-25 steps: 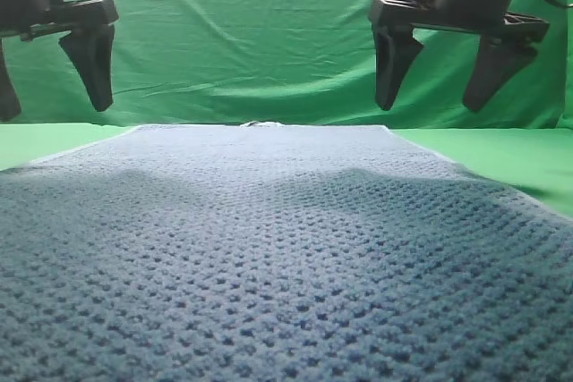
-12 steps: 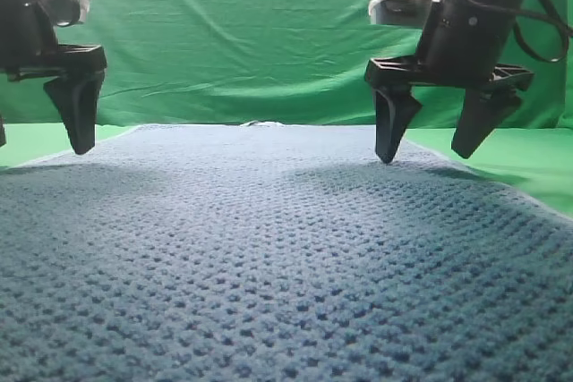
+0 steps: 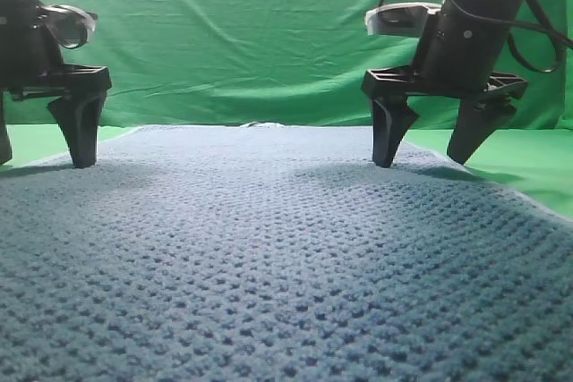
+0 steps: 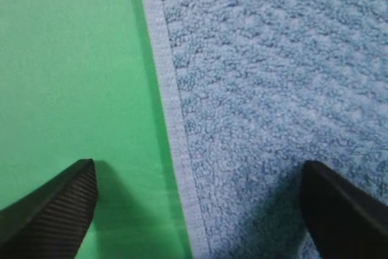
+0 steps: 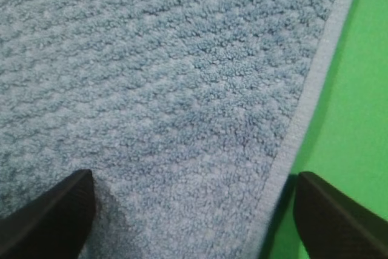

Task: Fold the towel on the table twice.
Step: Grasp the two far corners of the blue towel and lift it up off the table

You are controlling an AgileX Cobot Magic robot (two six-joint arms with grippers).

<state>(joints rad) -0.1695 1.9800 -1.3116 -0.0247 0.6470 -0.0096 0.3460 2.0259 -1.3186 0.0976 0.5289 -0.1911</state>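
The blue-grey waffle-knit towel (image 3: 286, 248) lies flat on the green table (image 3: 537, 163) and fills most of the exterior view. My left gripper (image 3: 40, 157) is open, its tips down at the towel's far left edge. In the left wrist view it (image 4: 194, 222) straddles the pale hem (image 4: 173, 119), one finger over the table (image 4: 66, 59) and one over the towel (image 4: 273, 89). My right gripper (image 3: 421, 160) is open at the far right edge. In the right wrist view it (image 5: 194, 228) straddles the hem (image 5: 303, 119), with the towel (image 5: 170, 77) between the fingers.
A wrinkled green backdrop cloth (image 3: 251, 33) hangs behind the table. Bare green table shows at the far left (image 3: 36, 136) and to the right of the towel (image 5: 357, 89). A cable (image 3: 537, 38) loops off the right arm.
Both grippers have come down from above the towel to its far side edges. They have stayed open. The towel has not moved.
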